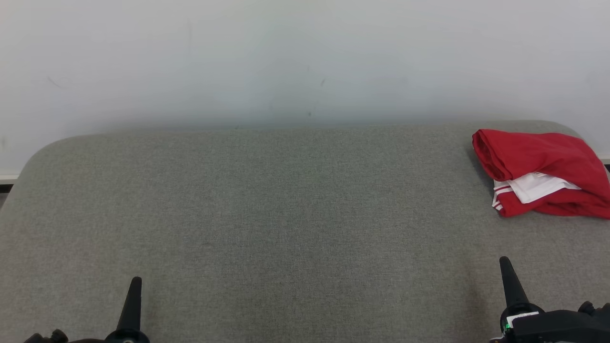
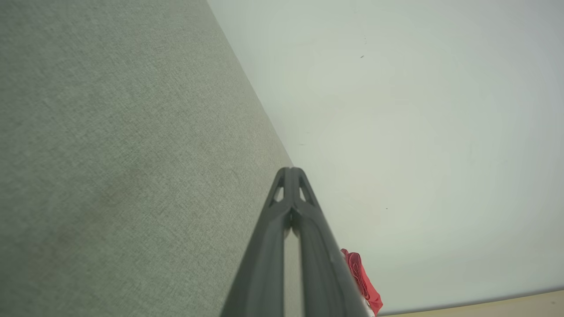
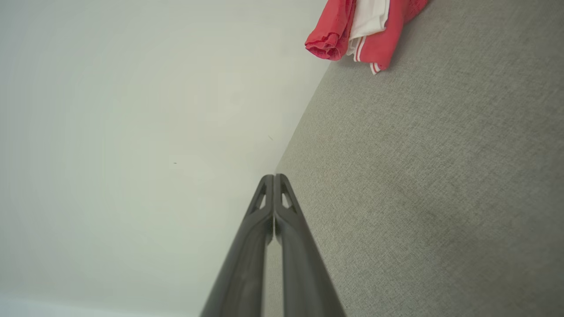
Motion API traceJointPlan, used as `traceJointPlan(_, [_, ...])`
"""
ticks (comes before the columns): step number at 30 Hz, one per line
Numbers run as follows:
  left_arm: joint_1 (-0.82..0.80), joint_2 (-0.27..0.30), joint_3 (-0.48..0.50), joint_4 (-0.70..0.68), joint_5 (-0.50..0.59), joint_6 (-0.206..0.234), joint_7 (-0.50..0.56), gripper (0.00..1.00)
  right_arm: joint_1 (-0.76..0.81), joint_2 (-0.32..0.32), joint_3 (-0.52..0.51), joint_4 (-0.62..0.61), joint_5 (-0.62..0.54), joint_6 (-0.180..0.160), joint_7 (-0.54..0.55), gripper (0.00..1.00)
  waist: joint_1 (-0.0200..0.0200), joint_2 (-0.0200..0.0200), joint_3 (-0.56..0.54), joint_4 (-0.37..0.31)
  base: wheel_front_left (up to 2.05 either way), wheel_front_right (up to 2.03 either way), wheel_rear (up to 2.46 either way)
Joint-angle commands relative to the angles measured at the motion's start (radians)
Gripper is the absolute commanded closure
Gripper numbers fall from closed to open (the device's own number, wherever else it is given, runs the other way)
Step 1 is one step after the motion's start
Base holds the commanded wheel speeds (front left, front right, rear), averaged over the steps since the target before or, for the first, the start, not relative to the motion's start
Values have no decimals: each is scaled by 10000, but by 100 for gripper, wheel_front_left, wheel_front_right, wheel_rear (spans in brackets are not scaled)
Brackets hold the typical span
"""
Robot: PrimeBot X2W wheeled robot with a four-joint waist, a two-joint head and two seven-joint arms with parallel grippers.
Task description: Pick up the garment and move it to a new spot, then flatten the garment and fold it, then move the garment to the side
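Apart, left hand (image 1: pixel 137 282) closed, right hand (image 1: pixel 503 262) closed, both low

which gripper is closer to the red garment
The right gripper: it sits at the lower right, the same side of the grey surface as the red garment. The left gripper is far across at lower left.

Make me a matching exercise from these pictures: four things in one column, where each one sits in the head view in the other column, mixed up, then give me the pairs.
Column one
1. garment
2. left claw
3. right claw
4. wall

Column two
A. lower right, shut, holding nothing
B. pale, behind the grey padded surface
C. red and white, bunched at the surface's far right
D. lower left, shut, holding nothing

Pairs: 1-C, 2-D, 3-A, 4-B
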Motion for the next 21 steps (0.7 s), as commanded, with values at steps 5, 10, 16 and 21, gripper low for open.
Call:
traceJointPlan(5, [-308, 2, 52, -15, -667, 3, 182, 100, -235, 6, -75, -19, 651, -13, 160, 100, -1, -1, 31, -29, 0, 0, 0])
traceJointPlan(10, [-381, -4, 63, 20, -1104, 4, 301, 100, -312, 11, -103, 8, 1109, -13, 259, 100, -1, -1, 57, -53, 0, 0, 0])
traceJointPlan(16, [-452, -12, 77, 63, -1637, 4, 443, 100, -382, 18, -134, 47, 1619, -14, 376, 100, -1, -1, 90, -83, 0, 0, 0])
traceJointPlan(21, [-532, -20, 87, 91, -2032, 5, 543, 100, -450, 23, -159, 71, 2022, -15, 469, 100, -1, -1, 117, -108, 0, 0, 0])
